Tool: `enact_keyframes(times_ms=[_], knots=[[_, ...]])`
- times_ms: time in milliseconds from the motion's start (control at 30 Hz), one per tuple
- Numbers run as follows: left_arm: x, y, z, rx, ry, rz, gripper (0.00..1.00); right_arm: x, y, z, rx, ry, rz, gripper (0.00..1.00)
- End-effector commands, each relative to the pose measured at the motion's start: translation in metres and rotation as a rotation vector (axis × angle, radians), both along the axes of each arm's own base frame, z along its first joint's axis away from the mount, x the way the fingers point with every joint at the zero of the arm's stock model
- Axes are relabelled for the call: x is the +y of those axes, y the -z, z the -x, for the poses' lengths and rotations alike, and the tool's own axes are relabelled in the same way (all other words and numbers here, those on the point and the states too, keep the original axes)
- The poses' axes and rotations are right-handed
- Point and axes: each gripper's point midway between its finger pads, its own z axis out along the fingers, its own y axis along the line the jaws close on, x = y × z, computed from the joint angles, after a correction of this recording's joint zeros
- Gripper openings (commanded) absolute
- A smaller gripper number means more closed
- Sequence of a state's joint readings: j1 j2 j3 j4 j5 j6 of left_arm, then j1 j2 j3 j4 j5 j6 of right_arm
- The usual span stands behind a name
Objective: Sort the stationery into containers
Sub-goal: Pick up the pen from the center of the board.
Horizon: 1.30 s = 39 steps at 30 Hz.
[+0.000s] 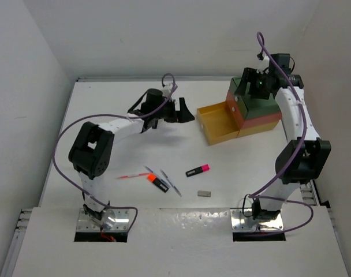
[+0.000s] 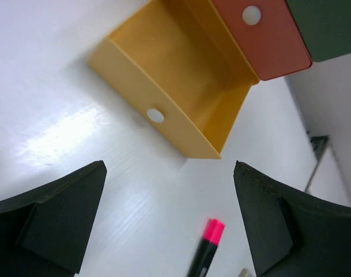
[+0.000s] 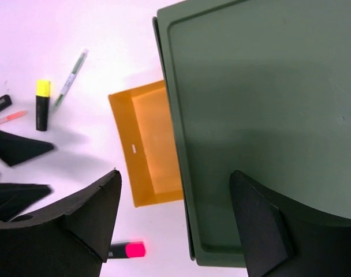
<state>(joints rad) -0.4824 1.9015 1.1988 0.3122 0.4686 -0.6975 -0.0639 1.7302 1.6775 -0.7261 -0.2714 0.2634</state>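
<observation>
Pink highlighter [image 1: 197,170] near open yellow drawer [image 1: 217,122], eraser [image 1: 204,193] nearby

A stack of three small box drawers [image 1: 253,109], green over coral-red over yellow, sits beneath the right end effector [image 3: 175,173]. Its yellow bottom drawer [image 1: 217,124] is pulled out, just ahead of the left end effector [image 1: 188,109]. Behind that end effector, toward the arm bases, lie a black pink-capped highlighter [image 1: 197,170], an orange-capped highlighter [image 1: 157,182], a thin red pen [image 1: 128,176], a grey pen [image 1: 171,182] and a small grey eraser block [image 1: 204,193], all flat.
</observation>
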Motion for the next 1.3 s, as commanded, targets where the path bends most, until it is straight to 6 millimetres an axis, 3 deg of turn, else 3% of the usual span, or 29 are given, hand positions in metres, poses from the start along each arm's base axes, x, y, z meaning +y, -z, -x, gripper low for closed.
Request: enact_keyframes(times_ms=[0,33,67,100,133,167,233,300,333,367,467,567,600,700,800,967,1267], knots=[[0.048,-0.017,0.003,-0.143,0.098,-0.329,1.00,-0.011,-0.016,0.009,-0.018,0.036,0.041,0.75],[0.061,-0.032,-0.006,-0.170,0.067,-0.391,1.00,-0.011,-0.024,0.012,-0.036,0.027,0.047,0.74],[0.083,-0.025,0.001,-0.120,0.060,-0.465,1.00,-0.010,-0.030,0.014,-0.050,0.022,0.052,0.74],[0.100,-0.038,0.002,-0.181,0.063,-0.531,1.00,-0.010,-0.040,0.018,-0.078,0.011,0.061,0.73],[0.122,-0.032,0.009,-0.156,0.060,-0.573,1.00,-0.008,-0.045,0.021,-0.092,0.001,0.060,0.73],[0.135,-0.051,0.016,-0.209,0.052,-0.589,1.00,-0.005,-0.049,0.023,-0.104,-0.009,0.058,0.72],[0.160,-0.050,0.038,-0.263,0.158,-0.677,1.00,0.004,-0.059,0.035,-0.129,-0.049,0.039,0.70],[0.171,-0.054,0.067,-0.382,0.351,-0.743,0.86,0.014,-0.058,0.044,-0.132,-0.084,0.033,0.68],[0.181,-0.043,0.087,-0.333,0.401,-0.773,0.74,0.022,-0.064,0.052,-0.146,-0.114,0.024,0.64],[0.188,-0.048,0.097,-0.386,0.455,-0.812,0.67,0.026,-0.059,0.057,-0.135,-0.129,0.021,0.63],[0.205,-0.031,0.136,-0.345,0.586,-0.863,0.50,0.039,-0.057,0.074,-0.135,-0.182,-0.009,0.56],[0.211,-0.018,0.165,-0.342,0.690,-0.903,0.48,0.068,-0.048,0.094,-0.122,-0.271,-0.012,0.50],[0.216,-0.005,0.175,-0.314,0.714,-0.931,0.48,0.071,-0.046,0.096,-0.123,-0.283,-0.009,0.48],[0.218,0.009,0.190,-0.335,0.745,-0.951,0.48,0.085,-0.033,0.112,-0.098,-0.319,-0.018,0.46],[0.220,0.017,0.196,-0.360,0.750,-0.993,0.48,0.090,-0.026,0.123,-0.089,-0.332,-0.024,0.45],[0.231,0.048,0.197,-0.332,0.738,-1.090,0.38,0.091,-0.019,0.130,-0.076,-0.326,-0.039,0.45],[0.226,0.083,0.200,-0.266,0.801,-1.100,0.38,0.084,-0.015,0.134,-0.045,-0.291,-0.082,0.45]])
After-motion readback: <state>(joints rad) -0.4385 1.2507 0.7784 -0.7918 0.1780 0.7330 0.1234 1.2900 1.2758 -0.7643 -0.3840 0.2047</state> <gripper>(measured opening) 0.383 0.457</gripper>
